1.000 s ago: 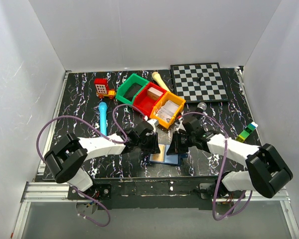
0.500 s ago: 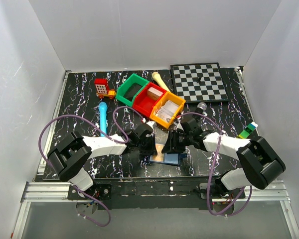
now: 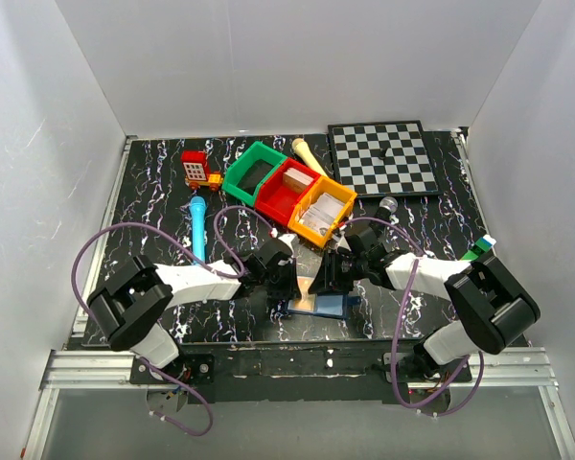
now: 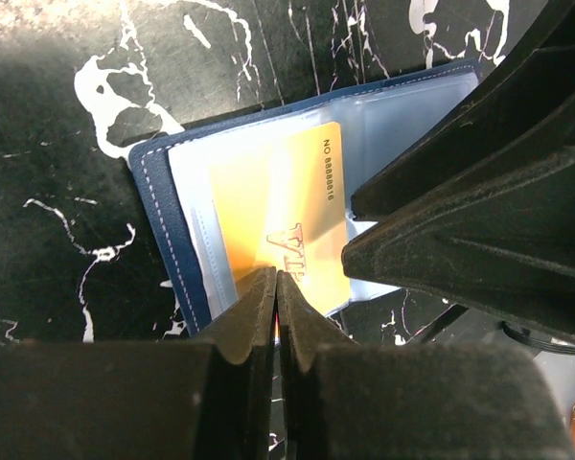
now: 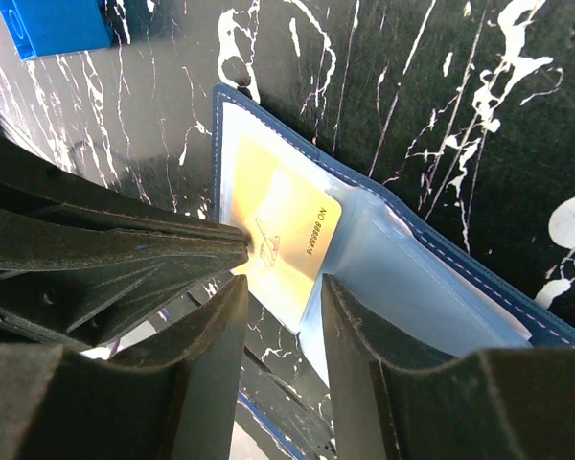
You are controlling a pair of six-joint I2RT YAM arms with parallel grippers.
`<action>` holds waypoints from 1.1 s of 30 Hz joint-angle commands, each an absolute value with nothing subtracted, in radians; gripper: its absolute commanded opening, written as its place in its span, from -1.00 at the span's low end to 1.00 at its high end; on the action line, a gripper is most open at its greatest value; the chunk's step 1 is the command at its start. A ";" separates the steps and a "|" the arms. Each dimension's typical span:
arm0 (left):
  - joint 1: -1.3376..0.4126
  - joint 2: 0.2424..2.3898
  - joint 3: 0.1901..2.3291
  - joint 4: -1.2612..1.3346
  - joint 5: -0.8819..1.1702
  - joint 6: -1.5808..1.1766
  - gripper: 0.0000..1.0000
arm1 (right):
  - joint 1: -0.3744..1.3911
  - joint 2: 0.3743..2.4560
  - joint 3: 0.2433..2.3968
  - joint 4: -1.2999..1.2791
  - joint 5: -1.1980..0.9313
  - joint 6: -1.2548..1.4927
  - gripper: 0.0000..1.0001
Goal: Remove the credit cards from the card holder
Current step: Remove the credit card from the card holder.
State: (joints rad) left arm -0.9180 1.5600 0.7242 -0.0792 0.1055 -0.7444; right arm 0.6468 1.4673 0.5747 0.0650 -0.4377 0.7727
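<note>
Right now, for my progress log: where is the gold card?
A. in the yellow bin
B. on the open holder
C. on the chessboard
B: the gold card lies on the pale inner panel of the open holder, with the shut left gripper at its edge.

Card holder point(image 4: 393, 115) lying open and flat near the front edge of the black marbled table point(image 3: 153, 192).
Its navy cover is facing down, its pale blue-grey panels are showing, and a gold card point(image 4: 287, 192) printed "VIP" is sitting on one panel.
</note>
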 commanded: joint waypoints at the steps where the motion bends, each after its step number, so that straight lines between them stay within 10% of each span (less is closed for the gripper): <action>1: -0.914 1.483 0.712 -0.121 0.060 -0.736 -1.00 | 0.637 1.480 0.578 0.081 -0.436 0.775 -0.11; 33: -0.902 1.548 0.707 -0.126 0.054 -0.733 -1.00 | 0.627 1.493 0.583 0.092 -0.454 0.769 -0.13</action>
State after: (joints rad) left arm -0.9058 1.5345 0.7155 -0.1406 0.0452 -0.7307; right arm 0.6353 1.4895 0.5797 0.0631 -0.4465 0.7788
